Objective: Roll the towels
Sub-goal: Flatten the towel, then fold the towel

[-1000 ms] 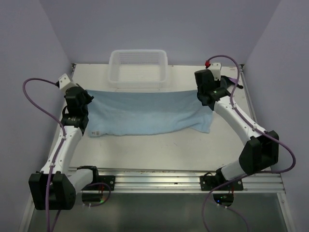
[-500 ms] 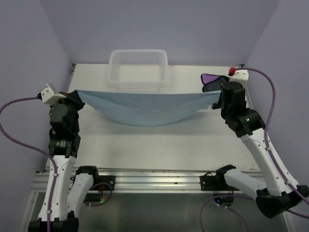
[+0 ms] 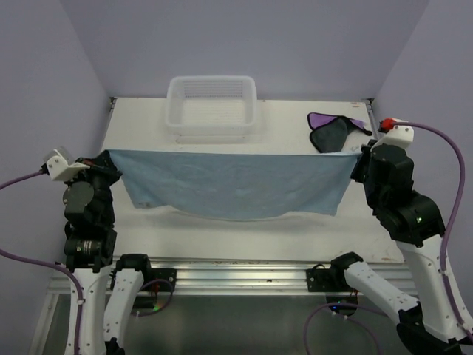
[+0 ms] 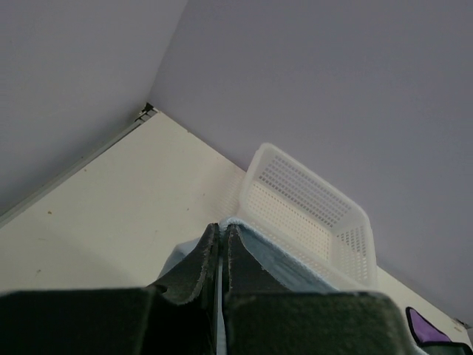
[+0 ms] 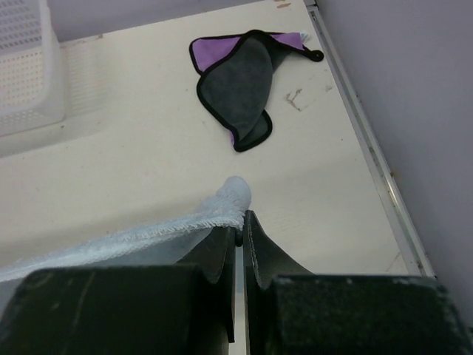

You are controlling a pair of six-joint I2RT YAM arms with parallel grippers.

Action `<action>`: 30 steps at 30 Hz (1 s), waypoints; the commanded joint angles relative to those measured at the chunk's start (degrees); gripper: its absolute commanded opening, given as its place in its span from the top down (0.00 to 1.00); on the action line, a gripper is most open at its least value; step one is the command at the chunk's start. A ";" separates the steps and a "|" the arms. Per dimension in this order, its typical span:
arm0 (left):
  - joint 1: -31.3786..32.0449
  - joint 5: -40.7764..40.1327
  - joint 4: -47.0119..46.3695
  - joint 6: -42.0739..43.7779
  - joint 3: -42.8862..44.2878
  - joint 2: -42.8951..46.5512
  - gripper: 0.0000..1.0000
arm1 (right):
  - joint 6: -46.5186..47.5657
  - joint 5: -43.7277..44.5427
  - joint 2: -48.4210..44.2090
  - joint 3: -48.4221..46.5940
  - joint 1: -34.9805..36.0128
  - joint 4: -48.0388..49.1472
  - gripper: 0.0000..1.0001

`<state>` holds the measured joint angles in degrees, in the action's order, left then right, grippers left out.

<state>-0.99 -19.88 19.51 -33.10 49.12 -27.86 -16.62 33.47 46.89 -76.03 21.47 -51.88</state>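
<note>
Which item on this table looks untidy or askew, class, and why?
The purple towel, at the far right, lies crumpled and folded over itself, dark grey side showing. The light blue towel is stretched out evenly; the white basket sits square.

1. Pale lavender walls close in on three sides: back wall [image 3: 244, 37], left wall [image 3: 37, 89], right wall [image 3: 436, 66].
2. The cream-white table [image 3: 259, 240] fills the space between them.
3. A metal edge strip [image 5: 369, 163] runs along the table's right side, with a small brown scuff [image 5: 293, 96] near it.
4. At the near edge, a slotted aluminium rail [image 3: 244, 270] spans the width, with a grey surface [image 3: 244, 325] below it.
5. The light is soft and even.
</note>
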 commanded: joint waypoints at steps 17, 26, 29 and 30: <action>-0.50 -5.17 -18.54 -2.32 -2.37 -28.03 1.00 | 1.68 15.57 27.45 8.97 -0.47 27.17 1.00; -0.50 -4.73 -26.53 -3.02 -3.94 -35.87 1.00 | 4.75 15.04 37.04 7.91 -0.73 34.65 1.00; -0.50 -3.42 -30.92 -3.28 -8.77 -34.81 1.00 | 5.46 14.69 38.09 10.10 -0.99 35.62 1.00; -0.50 -2.98 -31.54 -3.37 -9.74 -34.55 1.00 | 5.72 14.60 38.10 10.81 -1.00 35.97 1.00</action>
<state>-1.02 -22.90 -4.36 -35.38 42.44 -63.59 -12.27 45.84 85.17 -66.17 21.10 -20.47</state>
